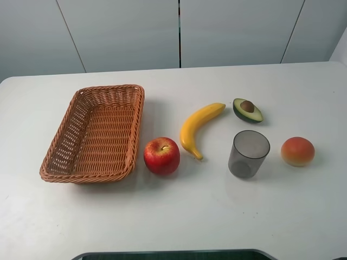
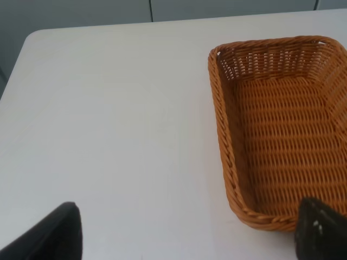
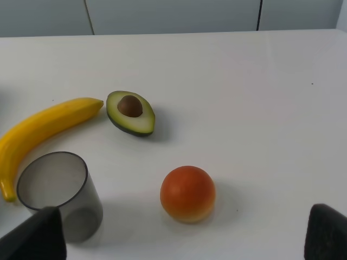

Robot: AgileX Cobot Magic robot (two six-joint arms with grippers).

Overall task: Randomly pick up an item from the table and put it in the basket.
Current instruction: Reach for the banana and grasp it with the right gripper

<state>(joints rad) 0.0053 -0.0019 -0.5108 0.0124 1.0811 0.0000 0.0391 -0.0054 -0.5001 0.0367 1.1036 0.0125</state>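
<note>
A curved yellow banana (image 1: 198, 128) lies on the white table (image 1: 179, 216) near the middle, between a red apple and a halved avocado; it also shows in the right wrist view (image 3: 38, 132). The orange-brown wicker basket (image 1: 58, 157) stands empty at the left, and also shows in the left wrist view (image 2: 227, 157). Neither arm shows in the exterior high view. My left gripper (image 2: 187, 238) is open, fingertips wide apart, near the basket's near corner. My right gripper (image 3: 187, 241) is open and empty, on the near side of the cup and the orange-red fruit.
A red apple (image 1: 161, 155) sits just right of the basket. A halved avocado (image 1: 248, 110) lies past the banana's far end. A grey translucent cup (image 1: 248, 154) stands upright, and an orange-red round fruit (image 1: 297, 151) sits right of it.
</note>
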